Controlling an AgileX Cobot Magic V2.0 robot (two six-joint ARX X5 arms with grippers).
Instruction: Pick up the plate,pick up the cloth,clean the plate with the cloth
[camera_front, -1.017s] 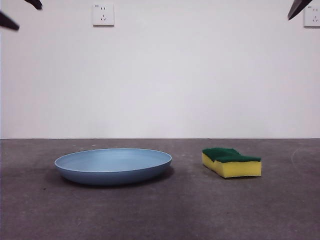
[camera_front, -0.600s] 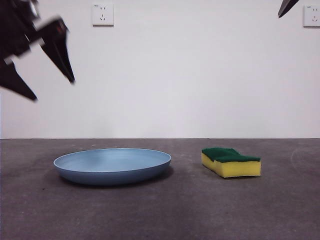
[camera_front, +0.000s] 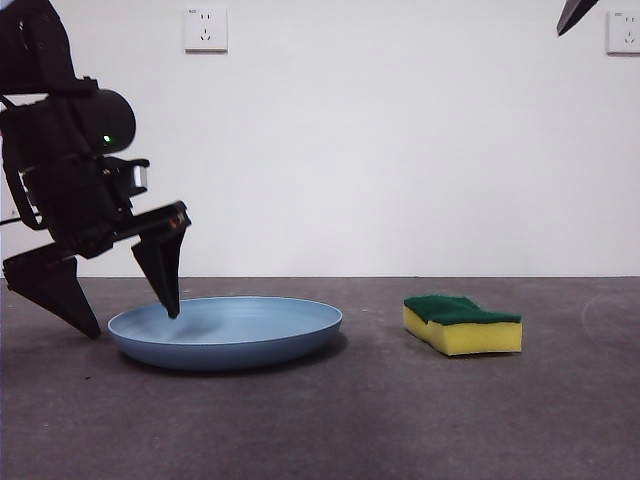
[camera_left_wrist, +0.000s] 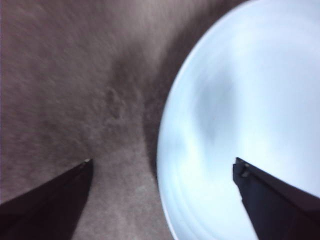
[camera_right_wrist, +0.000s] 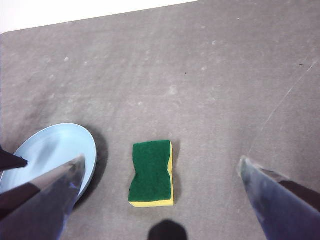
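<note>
The light blue plate (camera_front: 250, 332) lies flat on the table, left of centre. My left gripper (camera_front: 130, 322) is open and low, straddling the plate's left rim: one jaw inside the plate, the other outside it near the table. In the left wrist view the gripper (camera_left_wrist: 163, 161) spans the rim of the plate (camera_left_wrist: 240, 100). The cloth, a yellow sponge with a green top (camera_front: 463, 325), lies to the right of the plate. My right gripper (camera_right_wrist: 161, 160) is open and empty, high above the sponge (camera_right_wrist: 151, 172); the plate (camera_right_wrist: 55, 150) shows beside it.
The dark grey table (camera_front: 400, 430) ends at a white wall with two sockets (camera_front: 206, 28) (camera_front: 625, 32). The right arm shows only as a black tip (camera_front: 575, 14) at the top right corner.
My left arm has come down from the top left corner to the plate's left rim, jaws open. The plate, the sponge and the right arm have stayed in place.
</note>
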